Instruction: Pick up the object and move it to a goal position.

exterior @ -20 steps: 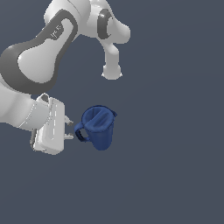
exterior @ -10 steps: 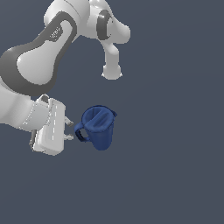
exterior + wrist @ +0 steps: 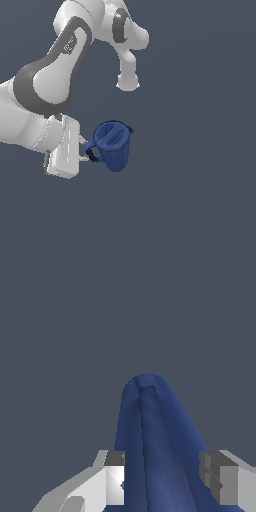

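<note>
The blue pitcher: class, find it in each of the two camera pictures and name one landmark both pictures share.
Exterior view: the blue pitcher sits just below centre, its open mouth showing, its handle toward the exterior view's left at the pincer.
Wrist view: the pitcher fills the lower middle as a tall blue shape between the two fingers.
Shared landmark: the white pincer fingers flanking the pitcher's handle side.

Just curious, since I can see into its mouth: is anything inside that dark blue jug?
The dark blue tapered jug looks empty: only its blue inner wall shows. Its bottom is hidden.
</note>
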Robot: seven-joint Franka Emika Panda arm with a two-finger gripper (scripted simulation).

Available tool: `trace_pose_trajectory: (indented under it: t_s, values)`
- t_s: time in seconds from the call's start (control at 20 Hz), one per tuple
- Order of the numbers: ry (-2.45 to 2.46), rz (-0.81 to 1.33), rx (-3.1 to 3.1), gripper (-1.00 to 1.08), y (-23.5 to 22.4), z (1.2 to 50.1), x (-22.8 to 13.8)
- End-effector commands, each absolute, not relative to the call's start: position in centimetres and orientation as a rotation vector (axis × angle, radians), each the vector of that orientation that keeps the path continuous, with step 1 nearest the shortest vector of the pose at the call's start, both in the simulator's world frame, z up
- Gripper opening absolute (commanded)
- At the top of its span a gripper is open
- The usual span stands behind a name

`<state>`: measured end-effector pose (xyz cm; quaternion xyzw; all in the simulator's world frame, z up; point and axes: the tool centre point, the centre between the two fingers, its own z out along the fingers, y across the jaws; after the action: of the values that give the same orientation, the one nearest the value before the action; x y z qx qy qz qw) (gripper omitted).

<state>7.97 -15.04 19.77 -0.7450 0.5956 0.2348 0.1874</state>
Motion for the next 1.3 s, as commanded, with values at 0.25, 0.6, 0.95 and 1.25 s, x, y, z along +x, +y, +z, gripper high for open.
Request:
trace_pose_trajectory:
  t_s: [0.25,0.6,0.95,1.25]
  values:
    - [1.677,0.661,-2.095,-1.00,-14.7,19.2,7.9]
    - [1.677,0.661,-2.095,-1.00,-14.7,19.2,7.9]
    - [1.677,0.661,-2.095,-1.00,-14.4,19.7,7.8]
    - [1.676,0.661,-2.095,-1.00,-13.4,21.9,7.2]
